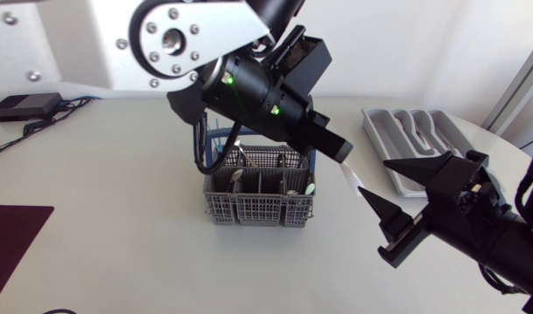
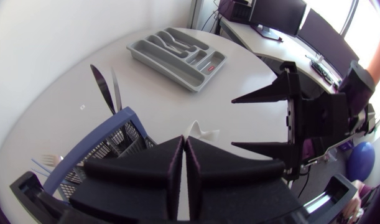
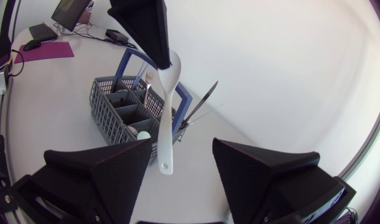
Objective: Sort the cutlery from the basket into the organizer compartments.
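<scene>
White spoon, clearest from right wrist, pinched by left fingers; right fingers spread.

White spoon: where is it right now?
In the head view the spoon hangs in the air right of the basket, gripped by the left pincer, its handle reaching into the open right pincer.
</scene>
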You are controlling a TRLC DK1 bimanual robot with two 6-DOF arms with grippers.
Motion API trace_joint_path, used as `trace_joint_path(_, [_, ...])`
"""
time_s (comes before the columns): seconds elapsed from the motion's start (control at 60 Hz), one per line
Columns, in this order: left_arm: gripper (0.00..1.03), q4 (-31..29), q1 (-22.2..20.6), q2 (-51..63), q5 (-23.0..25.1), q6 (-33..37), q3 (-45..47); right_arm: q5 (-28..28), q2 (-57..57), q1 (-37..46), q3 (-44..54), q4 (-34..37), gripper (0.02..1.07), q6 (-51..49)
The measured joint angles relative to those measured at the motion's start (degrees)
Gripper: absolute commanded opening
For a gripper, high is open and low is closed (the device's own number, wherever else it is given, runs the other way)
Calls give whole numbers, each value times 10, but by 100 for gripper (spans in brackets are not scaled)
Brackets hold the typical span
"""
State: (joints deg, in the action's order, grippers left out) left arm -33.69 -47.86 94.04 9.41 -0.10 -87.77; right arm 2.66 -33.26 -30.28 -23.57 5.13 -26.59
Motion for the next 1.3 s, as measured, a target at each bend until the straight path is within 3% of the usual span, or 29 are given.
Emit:
trace_joint_path(0.2, [3,-14,23,36,49,-52,-27,36,-62,-37,-3,-61,59,-9])
trace_joint_path(0.5, [3,-24,26,52,75,-79,-38,67,-151,-61,-26,-119,45,-24])
trace_joint_path(0.75, [3,-25,34,55,80,-87,-38,91,-189,-70,-38,-140,28,-38])
trace_joint_path(0.933, [3,-25,36,55,79,-89,-38,93,-191,-72,-38,-139,7,-39])
trace_joint_path(1.117, [3,-29,36,55,81,-89,-38,96,-191,-72,-38,-139,8,-39])
trace_joint_path(1.183, [12,-29,37,55,82,-89,-38,96,-191,-72,-38,-138,8,-39])
trace_joint_path(1.3, [46,-29,37,55,83,-89,-38,96,-185,-73,-38,-126,8,-39])
